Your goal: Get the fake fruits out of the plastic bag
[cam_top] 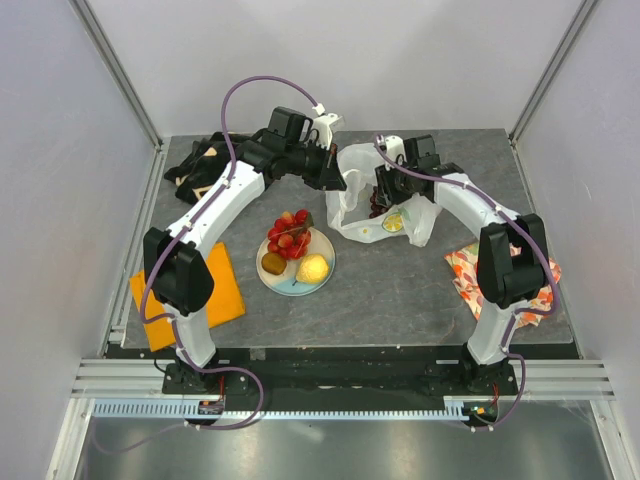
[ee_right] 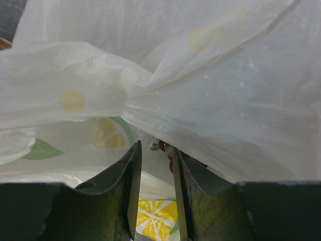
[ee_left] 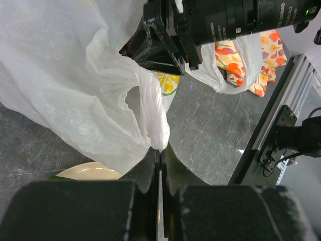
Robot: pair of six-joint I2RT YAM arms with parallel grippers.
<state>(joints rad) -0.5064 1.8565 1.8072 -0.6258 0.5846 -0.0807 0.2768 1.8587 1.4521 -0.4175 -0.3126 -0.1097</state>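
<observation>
Plastic bag (ee_left: pixel 65 85) handle in left gripper (ee_left: pixel 160 151); right gripper (ee_right: pixel 156 149) inside, maybe touching fruit (ee_right: pixel 162 146).

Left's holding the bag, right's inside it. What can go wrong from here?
1. The left gripper is shut on just a thin twisted strip of the plastic bag. The strip may slip or tear, collapsing the mouth.
2. Film drapes over the right gripper, with a dark red piece at its tips. Closing may pinch film too and drag the bag.
</observation>
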